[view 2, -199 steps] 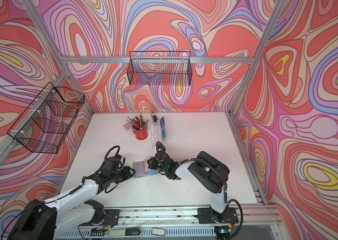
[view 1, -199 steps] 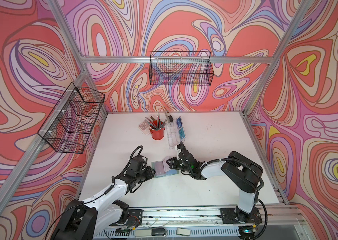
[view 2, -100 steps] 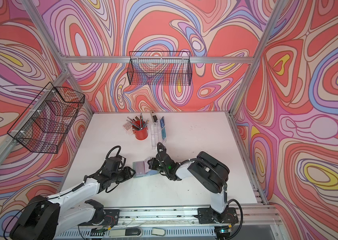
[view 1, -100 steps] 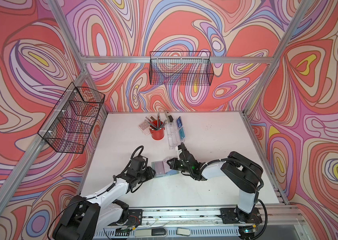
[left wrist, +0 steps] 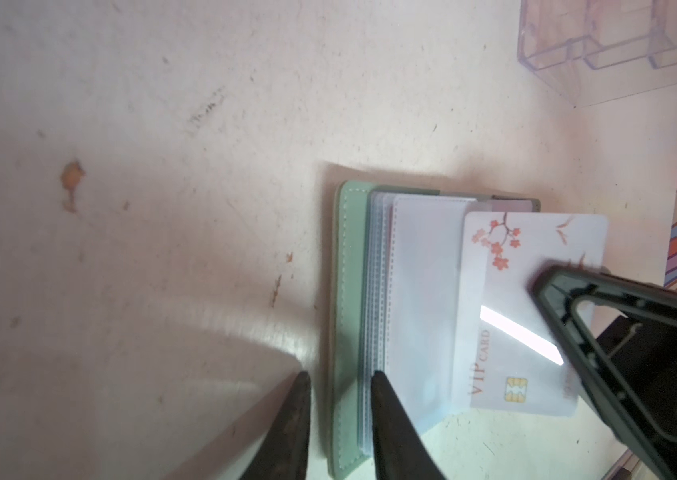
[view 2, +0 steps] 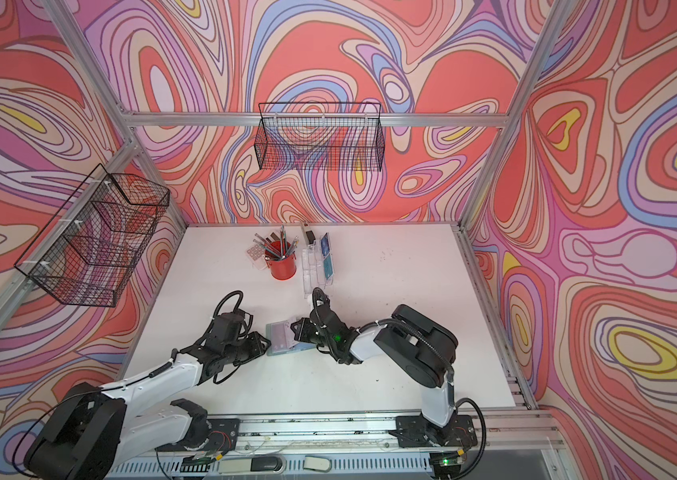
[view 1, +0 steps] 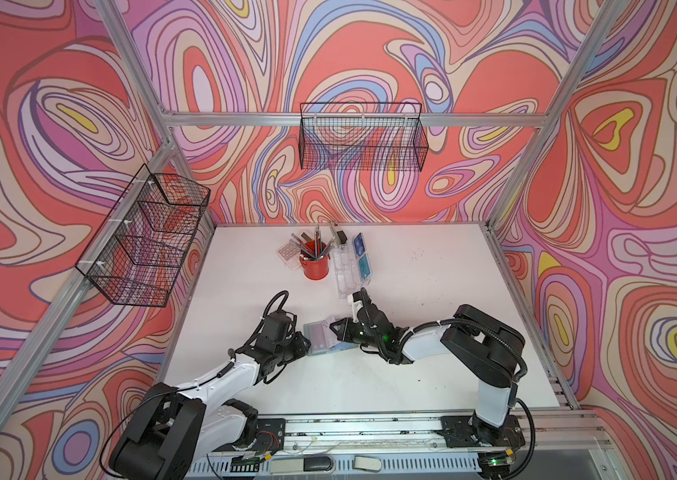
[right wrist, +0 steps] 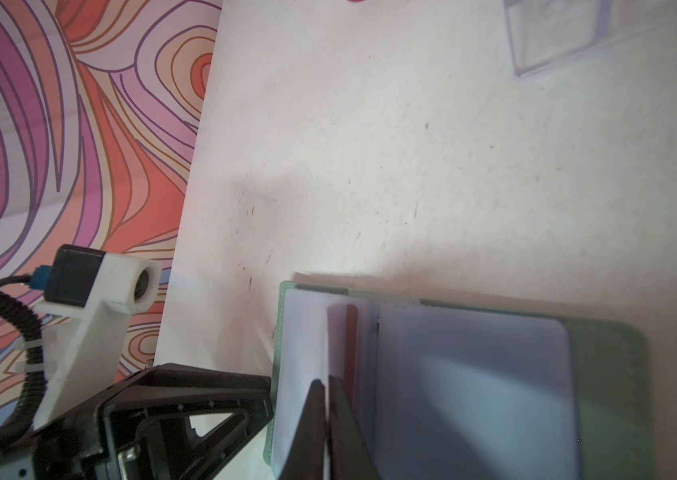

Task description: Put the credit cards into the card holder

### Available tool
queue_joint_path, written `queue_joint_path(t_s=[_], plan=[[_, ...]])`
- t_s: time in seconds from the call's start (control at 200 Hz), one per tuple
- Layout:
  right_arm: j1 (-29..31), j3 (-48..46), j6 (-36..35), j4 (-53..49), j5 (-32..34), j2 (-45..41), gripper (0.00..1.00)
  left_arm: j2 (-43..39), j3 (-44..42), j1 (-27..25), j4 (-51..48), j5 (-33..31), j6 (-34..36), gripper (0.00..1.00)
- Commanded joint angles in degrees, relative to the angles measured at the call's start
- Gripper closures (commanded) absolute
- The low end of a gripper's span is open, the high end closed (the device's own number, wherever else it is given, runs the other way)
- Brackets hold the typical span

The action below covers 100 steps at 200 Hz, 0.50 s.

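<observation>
My R gripper (right wrist: 325,386) fingers are squeezed tight on the card (left wrist: 511,299). I hold it by the end away from the sleeve (left wrist: 424,291), so the free end can go in first. That end looks tucked a little way into the clear sleeve. Most of the card sticks out, so I think the push isn't done yet.

My L gripper (left wrist: 341,382) fingers are apart, w/ the green edge of the holder (left wrist: 348,270) between them. I can't tell if they pinch it or just sit around it. I think they're there so the holder won't slide when R pushes.

The holder lies open on the table (view 1: 411,332), near the stand (view 1: 345,274), on the side toward my arms. 2 more cards (view 1: 364,266) wait in the stand. A red cup (view 1: 314,268) sits just beside the stand.
</observation>
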Motion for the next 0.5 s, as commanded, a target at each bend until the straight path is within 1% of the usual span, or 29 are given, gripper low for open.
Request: queue_joint_path(t_s=[0.0,0.345,0.496], plan=[[0.26,-1.18,1.29,1.57,0.29,1.16,1.0,1.8,-0.57,0.05,-1.0,-1.28,-1.02,0.73],[1.01,-1.62,3.28,4.42,0.04,3.32,1.0,1.37,-0.72,0.02,-1.57,-2.16,-2.13,0.76],[2.1,-0.19,3.05,2.87,0.82,4.97,1.0,2.21,-0.45,0.02,-1.8,-2.62,-1.9,0.77]])
